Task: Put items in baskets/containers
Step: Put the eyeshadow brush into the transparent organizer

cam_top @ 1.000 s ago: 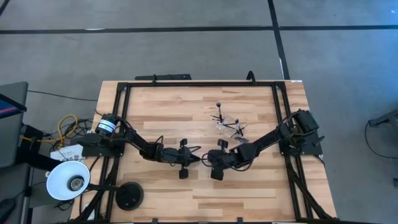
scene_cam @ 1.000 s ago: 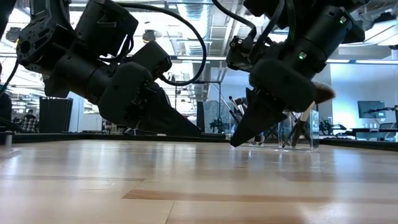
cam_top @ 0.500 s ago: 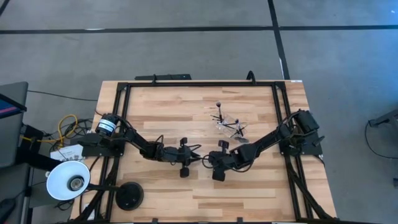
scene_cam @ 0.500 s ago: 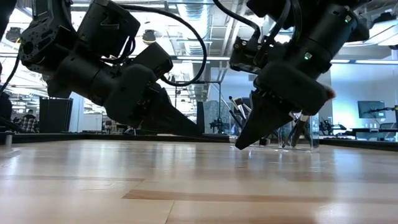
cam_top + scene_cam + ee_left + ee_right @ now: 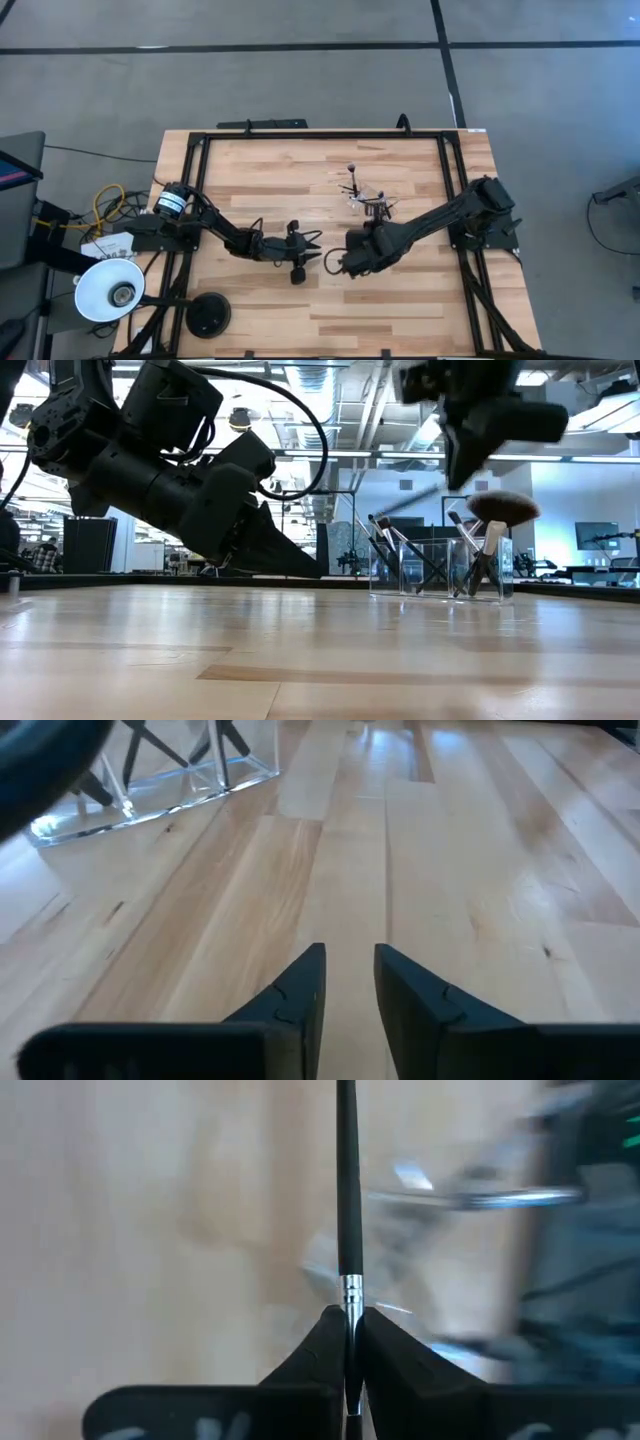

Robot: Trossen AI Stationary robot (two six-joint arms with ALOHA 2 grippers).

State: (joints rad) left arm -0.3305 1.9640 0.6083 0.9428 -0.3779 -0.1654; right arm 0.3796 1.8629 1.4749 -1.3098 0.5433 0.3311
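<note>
A clear container (image 5: 368, 204) stands right of the table's middle, with several slim brushes upright in it (image 5: 440, 568); one of them has a wide brown head (image 5: 500, 508). My right gripper (image 5: 340, 262) hangs above the table on the container's near left side, shut on one dark-handled brush (image 5: 346, 1190). In the low view this gripper (image 5: 464, 472) is high up and blurred. My left gripper (image 5: 316, 248) stays low at the table's middle, just left of the right one. Its fingers (image 5: 348, 982) are open, with only bare wood between them. My right gripper pinches the brush between its two fingers at the silver ferrule (image 5: 351, 1292). The brush lies along the fingers, and its dark handle sticks out past their tips. The fingers slant down from above. The brush is lifted clear of the table, and its handle (image 5: 405, 501) is tilted.
A white lamp shade (image 5: 108, 290) and a black round base (image 5: 208, 318) sit at the table's near left corner. Black frame rails (image 5: 320, 134) run along the far and side edges. Bare wood lies along the near edge (image 5: 330, 325).
My right gripper has risen from just above the table to well above the container's height and has tipped steeply downward. The brush has gone up with it, clear of the table.
</note>
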